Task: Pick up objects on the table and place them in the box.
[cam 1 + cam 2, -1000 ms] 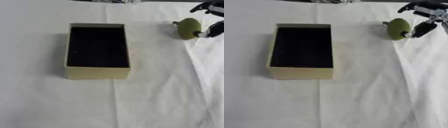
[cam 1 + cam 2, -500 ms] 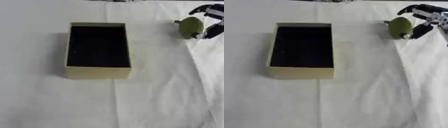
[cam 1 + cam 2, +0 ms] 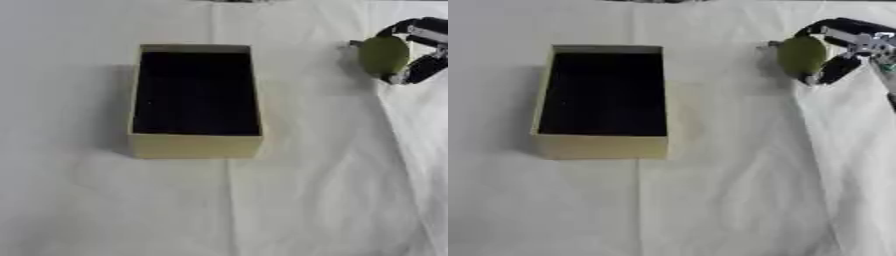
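Right hand: the right hand (image 3: 846,42) comes in from the upper right corner, black with silver parts, its fingers (image 3: 831,71) and thumb open around a green object.
Thing at the hand: the green object (image 3: 801,54) is rounded and olive green, perhaps a fruit, with a small stub at its upper left; what it is exactly cannot be told. It sits between the hand's open fingers at the far right of the table, with a soft shadow on the cloth just to its left. Whether it touches the cloth or is lifted clear cannot be told.
Left hand: it shows in neither view.
Box: the box (image 3: 195,146) is an open rectangular box with pale yellowish walls and a black inside, its long side running away from the robot. It stands left of centre, well apart from the hand and the green object. Nothing can be made out lying in it.
Table: the table (image 3: 306,200) is covered by a white cloth with creases, one fold running down the middle below the box, others slanting along the right side beneath the hand.
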`<move>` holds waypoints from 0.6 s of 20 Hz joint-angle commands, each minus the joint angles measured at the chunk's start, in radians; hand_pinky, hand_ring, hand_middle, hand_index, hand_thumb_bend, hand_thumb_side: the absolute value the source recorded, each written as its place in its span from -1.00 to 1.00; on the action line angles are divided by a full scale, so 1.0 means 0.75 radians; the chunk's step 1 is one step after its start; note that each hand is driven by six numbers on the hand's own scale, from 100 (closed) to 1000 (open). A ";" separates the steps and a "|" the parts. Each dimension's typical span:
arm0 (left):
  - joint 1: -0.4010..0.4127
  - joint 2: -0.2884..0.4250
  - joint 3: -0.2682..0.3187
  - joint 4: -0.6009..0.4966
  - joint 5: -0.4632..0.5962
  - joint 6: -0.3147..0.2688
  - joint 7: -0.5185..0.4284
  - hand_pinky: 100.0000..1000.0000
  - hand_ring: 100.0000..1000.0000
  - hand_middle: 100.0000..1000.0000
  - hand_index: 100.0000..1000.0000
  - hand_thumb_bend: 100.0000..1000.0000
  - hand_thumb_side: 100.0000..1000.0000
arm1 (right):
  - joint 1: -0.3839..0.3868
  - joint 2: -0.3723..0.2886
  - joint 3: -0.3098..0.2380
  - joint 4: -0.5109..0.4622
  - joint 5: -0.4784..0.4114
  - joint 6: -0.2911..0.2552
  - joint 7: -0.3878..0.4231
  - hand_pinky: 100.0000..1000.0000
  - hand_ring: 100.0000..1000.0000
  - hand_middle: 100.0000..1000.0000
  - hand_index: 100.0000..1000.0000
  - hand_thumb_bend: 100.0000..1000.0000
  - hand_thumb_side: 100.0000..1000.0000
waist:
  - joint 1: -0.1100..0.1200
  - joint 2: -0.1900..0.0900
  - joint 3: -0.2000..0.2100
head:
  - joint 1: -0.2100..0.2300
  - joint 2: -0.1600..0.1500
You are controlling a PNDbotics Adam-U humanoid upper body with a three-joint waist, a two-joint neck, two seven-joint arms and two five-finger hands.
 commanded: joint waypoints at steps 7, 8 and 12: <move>-0.012 0.020 0.010 -0.021 0.003 0.001 -0.007 0.16 0.16 0.14 0.43 -0.26 -0.23 | -0.039 -0.006 -0.013 0.047 0.161 -0.005 -0.241 0.56 0.65 0.42 0.55 -0.42 -1.00 | 0.002 -0.022 0.004 | -0.003 -0.015; -0.012 0.019 0.010 -0.021 0.003 0.002 -0.008 0.16 0.16 0.14 0.43 -0.26 -0.23 | -0.040 0.001 -0.009 0.047 0.208 0.001 -0.314 0.56 0.65 0.42 0.55 -0.42 -1.00 | 0.002 -0.022 0.005 | -0.004 -0.016; -0.012 0.017 0.010 -0.022 0.002 0.005 -0.008 0.16 0.16 0.14 0.43 -0.26 -0.23 | -0.034 0.025 0.001 0.021 0.284 0.009 -0.613 0.43 0.47 0.16 0.36 -0.41 -1.00 | 0.003 -0.022 0.005 | -0.006 -0.016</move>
